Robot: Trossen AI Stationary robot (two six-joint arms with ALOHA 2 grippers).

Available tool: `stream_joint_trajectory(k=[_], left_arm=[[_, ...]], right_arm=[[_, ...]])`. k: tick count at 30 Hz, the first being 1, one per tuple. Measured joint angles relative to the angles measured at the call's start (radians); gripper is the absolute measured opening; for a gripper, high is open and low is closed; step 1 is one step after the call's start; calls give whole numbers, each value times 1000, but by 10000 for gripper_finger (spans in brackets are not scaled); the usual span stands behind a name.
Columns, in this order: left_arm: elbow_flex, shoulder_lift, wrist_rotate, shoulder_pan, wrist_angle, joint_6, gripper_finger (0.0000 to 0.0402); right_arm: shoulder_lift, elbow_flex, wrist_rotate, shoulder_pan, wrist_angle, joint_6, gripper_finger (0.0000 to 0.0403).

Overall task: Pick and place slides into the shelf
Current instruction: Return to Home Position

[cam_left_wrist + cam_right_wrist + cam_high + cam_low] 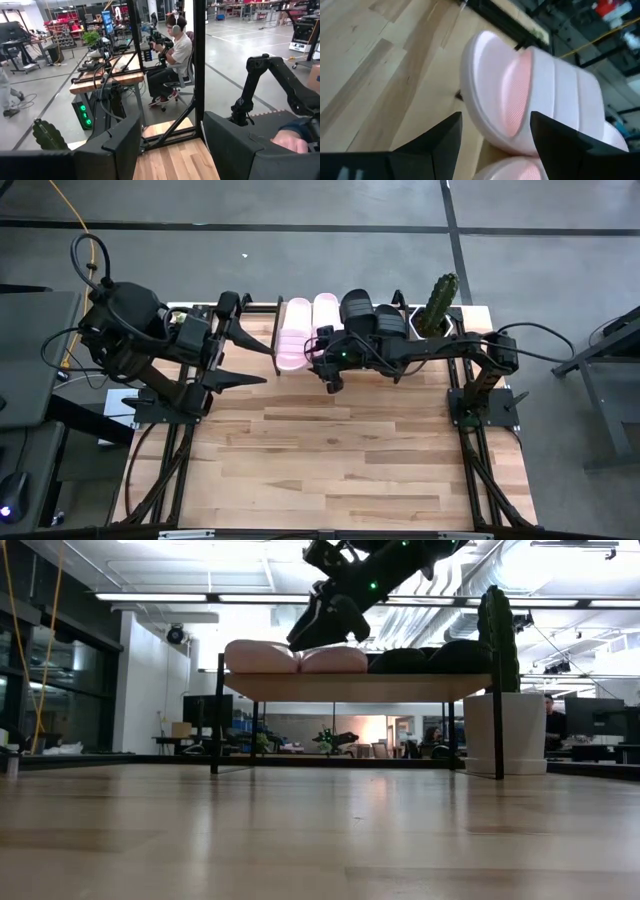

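Note:
Two pale pink slides (295, 332) (323, 318) and two black slides (357, 310) (389, 321) lie side by side on the shelf's (360, 687) plank top at the table's far edge. My right gripper (330, 378) is open and hovers just above and in front of the pink pair (335, 659), near their right side. In the right wrist view its fingers (440, 145) stand apart with a pink slide (520, 100) beyond them, not touching it. My left gripper (243, 355) is open and waits at the table's left, raised.
A cactus in a white pot (438, 305) (505, 730) stands at the shelf's right end, beside the black slides. The wooden tabletop (340, 460) stretches toward the near edge in front of the shelf. A seated person (177, 50) shows in the room beyond.

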Motion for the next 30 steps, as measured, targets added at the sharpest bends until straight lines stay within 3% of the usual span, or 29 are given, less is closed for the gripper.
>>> stream_joint_trajectory(k=[5,12,30], left_arm=[[0,-2,-1,0,-12,2,200],[0,-14,-32,0,-53,4,200],[0,-135,-148,0,-101,-7,200]], right_arm=[[0,93,52,16,-165,43,226],[-2,273,41,57,-384,78,225],[-2,768,55,137,-674,209,224]])
